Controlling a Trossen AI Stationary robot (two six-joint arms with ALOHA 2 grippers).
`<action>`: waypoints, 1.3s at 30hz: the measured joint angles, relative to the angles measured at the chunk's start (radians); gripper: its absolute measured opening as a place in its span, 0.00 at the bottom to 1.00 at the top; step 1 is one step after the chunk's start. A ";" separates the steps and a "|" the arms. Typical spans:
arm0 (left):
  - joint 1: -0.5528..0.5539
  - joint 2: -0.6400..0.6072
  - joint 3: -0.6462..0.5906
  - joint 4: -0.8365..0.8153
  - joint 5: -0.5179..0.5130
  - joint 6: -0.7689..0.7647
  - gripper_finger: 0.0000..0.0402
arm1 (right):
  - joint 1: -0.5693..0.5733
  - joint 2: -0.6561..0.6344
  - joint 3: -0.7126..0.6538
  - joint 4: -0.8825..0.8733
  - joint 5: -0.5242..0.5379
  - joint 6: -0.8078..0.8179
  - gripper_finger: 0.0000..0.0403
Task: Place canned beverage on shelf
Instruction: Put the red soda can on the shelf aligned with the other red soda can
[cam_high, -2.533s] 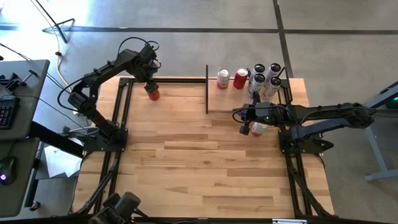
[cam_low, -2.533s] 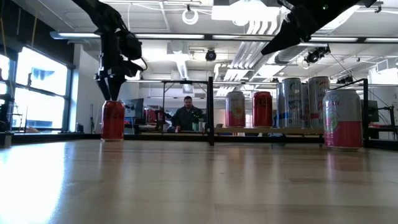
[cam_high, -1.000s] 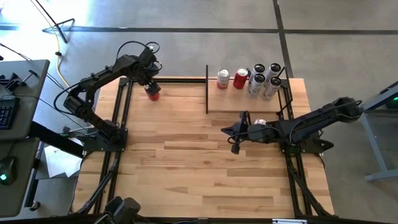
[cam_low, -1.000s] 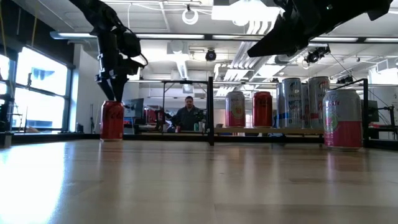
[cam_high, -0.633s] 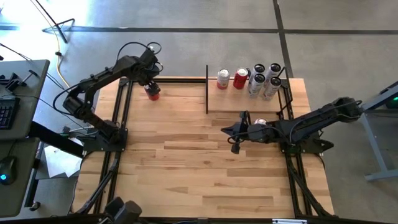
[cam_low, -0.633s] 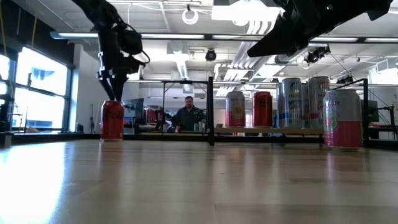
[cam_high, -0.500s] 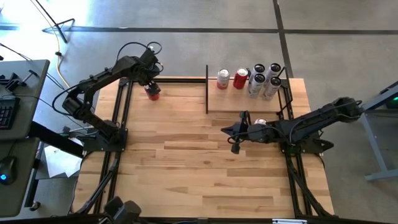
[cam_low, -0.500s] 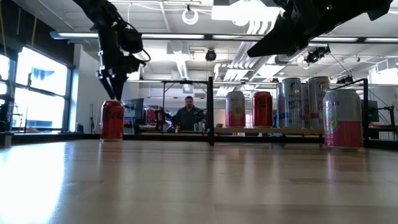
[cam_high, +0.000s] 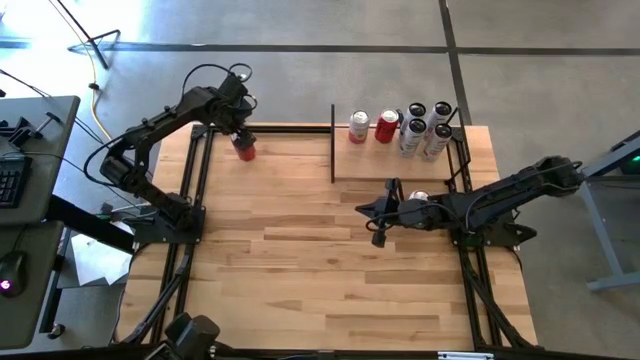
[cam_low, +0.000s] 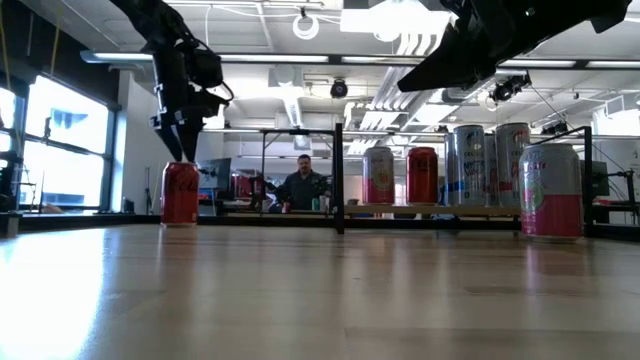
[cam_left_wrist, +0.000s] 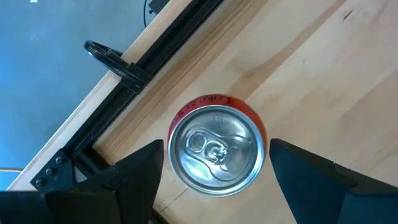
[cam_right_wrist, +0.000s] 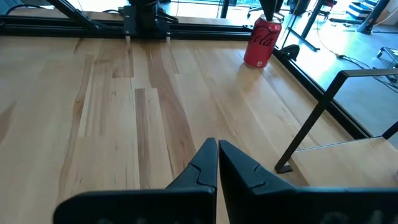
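A red can (cam_high: 246, 151) stands upright on the tabletop near its far left edge; it also shows in the low view (cam_low: 181, 193). My left gripper (cam_left_wrist: 216, 162) hangs open just above it, pointing down, one finger on each side of the can's silver top (cam_left_wrist: 216, 151), touching nothing. My right gripper (cam_high: 378, 222) is shut and empty above the table's right middle. A pink-and-white can (cam_low: 549, 190) stands by my right arm. The shelf (cam_high: 400, 160), with its black upright plate (cam_high: 332, 145), lies at the far right.
On the shelf stand a white-and-red can (cam_high: 358, 126), a red can (cam_high: 387, 127) and several tall white cans (cam_high: 426, 130). Black frame rails (cam_high: 190, 190) run along the table's left and right sides. A person (cam_low: 301, 188) sits in the room beyond.
My left gripper has barely moved, staying open above the red can. The can has stayed where it was.
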 joint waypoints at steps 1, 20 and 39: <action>0.000 0.000 0.000 0.000 0.002 -0.001 0.71 | 0.000 0.000 0.000 0.000 0.000 -0.001 0.00; 0.000 0.059 0.002 0.003 0.002 -0.011 0.71 | 0.000 0.000 0.000 0.000 0.000 -0.002 0.00; -0.049 0.017 -0.005 -0.055 0.029 -0.102 0.56 | 0.000 0.000 0.000 0.000 0.000 -0.003 0.00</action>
